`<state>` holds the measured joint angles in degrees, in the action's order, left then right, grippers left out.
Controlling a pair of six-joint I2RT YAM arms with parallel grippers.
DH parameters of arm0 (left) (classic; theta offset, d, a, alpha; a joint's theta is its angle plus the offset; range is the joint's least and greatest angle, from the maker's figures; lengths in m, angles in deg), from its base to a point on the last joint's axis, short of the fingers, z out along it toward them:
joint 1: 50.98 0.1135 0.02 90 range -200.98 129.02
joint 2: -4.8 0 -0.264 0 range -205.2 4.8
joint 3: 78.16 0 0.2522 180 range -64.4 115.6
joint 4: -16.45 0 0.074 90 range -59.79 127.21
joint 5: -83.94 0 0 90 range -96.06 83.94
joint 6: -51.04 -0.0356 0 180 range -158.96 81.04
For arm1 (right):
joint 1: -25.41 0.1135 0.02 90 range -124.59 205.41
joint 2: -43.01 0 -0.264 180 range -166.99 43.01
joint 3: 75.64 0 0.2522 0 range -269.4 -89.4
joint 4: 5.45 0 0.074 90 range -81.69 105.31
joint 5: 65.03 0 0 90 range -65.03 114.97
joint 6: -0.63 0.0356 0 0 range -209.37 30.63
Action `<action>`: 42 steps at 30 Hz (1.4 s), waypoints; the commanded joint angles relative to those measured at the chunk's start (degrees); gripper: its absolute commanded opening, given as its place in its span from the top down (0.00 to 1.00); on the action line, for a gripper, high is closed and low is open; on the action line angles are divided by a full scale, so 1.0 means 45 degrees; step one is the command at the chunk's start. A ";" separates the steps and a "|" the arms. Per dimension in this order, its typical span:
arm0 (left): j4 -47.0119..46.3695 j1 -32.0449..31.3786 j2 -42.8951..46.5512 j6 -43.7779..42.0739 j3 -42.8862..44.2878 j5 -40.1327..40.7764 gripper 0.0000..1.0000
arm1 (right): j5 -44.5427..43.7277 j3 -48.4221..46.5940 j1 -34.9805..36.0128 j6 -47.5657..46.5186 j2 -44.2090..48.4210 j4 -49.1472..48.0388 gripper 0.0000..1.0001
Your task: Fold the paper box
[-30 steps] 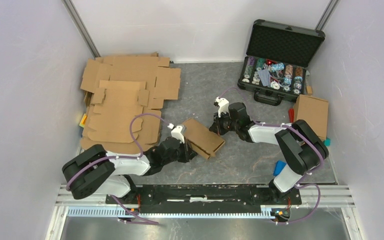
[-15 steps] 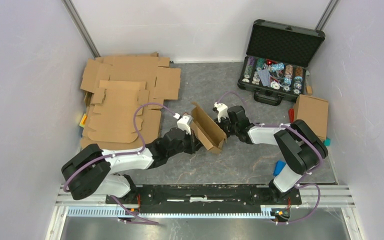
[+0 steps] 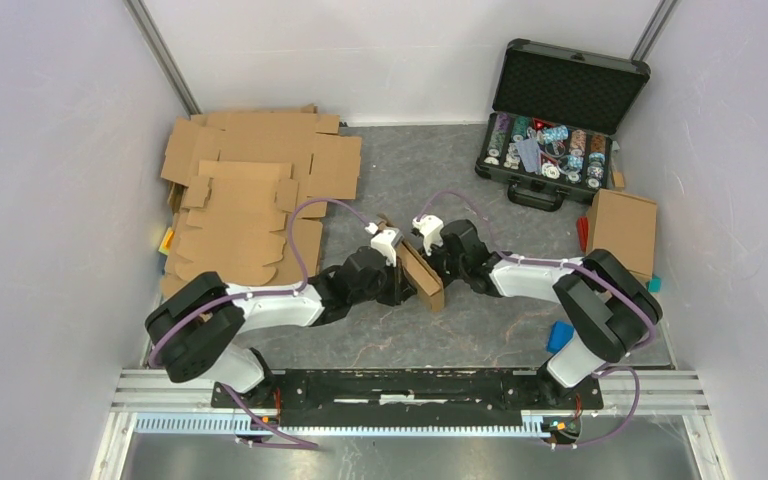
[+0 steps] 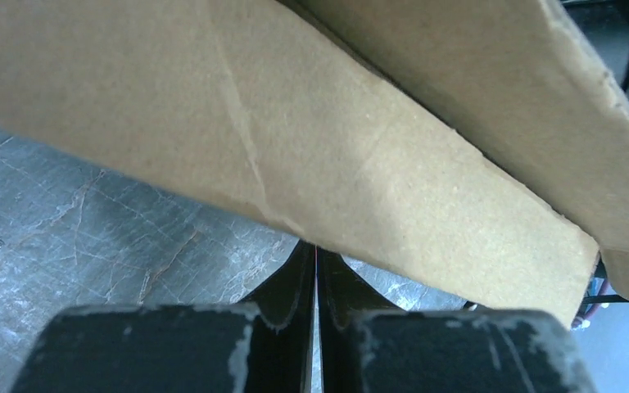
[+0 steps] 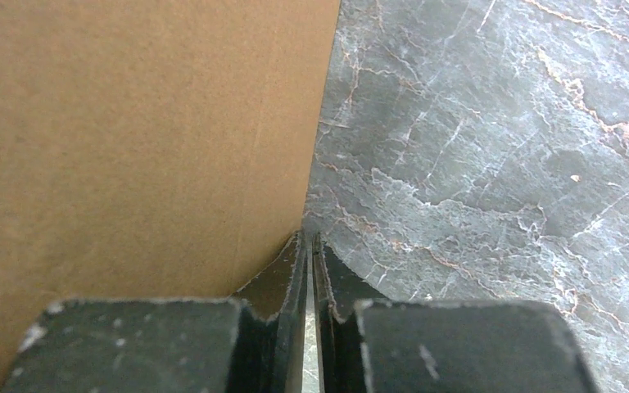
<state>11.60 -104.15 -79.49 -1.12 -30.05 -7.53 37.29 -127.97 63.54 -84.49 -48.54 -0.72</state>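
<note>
The brown corrugated cardboard box (image 3: pixel 420 268), only partly folded, stands on edge near the middle of the grey marbled table (image 3: pixel 400 170). From above it looks long and narrow and lies diagonally. Its plain panels lean over, one shows a faint crease, and the cut edges are slightly ragged.

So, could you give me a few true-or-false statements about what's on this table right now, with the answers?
1. The black hard case at the back right stands open. True.
2. The flat brown cardboard sheets are piled on the right. False: they lie at the back left.
3. Both arms meet at the small brown cardboard box mid-table. True.
4. The left fingers are spread wide. False: they are pressed together.
</note>
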 commanded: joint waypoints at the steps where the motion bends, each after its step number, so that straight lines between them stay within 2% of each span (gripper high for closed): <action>1: 0.0305 0.0042 0.0209 -0.0597 0.0516 0.0266 0.91 | 0.0169 -0.0056 0.0247 -0.0309 0.0559 -0.0003 0.88; 8: 0.1121 0.0215 0.1719 -0.0734 0.0093 0.0913 0.90 | -0.0242 -0.0062 0.0138 -0.0064 0.0937 0.0269 0.85; 15: 0.0607 0.1084 0.2181 -0.0215 -0.0354 0.0039 0.89 | 0.0271 0.0315 -0.0381 0.0412 0.2105 0.0041 0.76; 19: 0.0618 0.1170 0.2387 -0.0221 -0.0331 0.0004 0.89 | 0.0936 0.0505 -0.0444 0.0647 0.2708 -0.0025 0.74; 23: 0.0643 0.1209 0.2823 -0.0198 -0.0473 0.0071 0.89 | 0.2483 0.0824 -0.0431 0.1163 0.2766 -0.0409 0.68; 30: 0.0244 0.1209 0.3412 0.0213 -0.0944 -0.0416 0.89 | 0.3321 0.1724 -0.0316 0.1789 0.2990 -0.0965 0.69; 36: 0.0184 0.1209 0.4240 0.0608 -0.1773 -0.0435 0.88 | 0.2003 0.1597 -0.0197 0.1263 0.3930 0.0247 0.64; 42: 0.0002 0.1213 0.4051 0.0701 -0.1799 -0.0577 0.88 | -0.0503 0.0800 -0.0263 0.1739 0.4654 0.1235 0.62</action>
<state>14.79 -98.94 -61.20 0.35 -38.25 -9.11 43.56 -120.58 62.51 -77.82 -30.53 2.42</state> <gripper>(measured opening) 0.114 0.371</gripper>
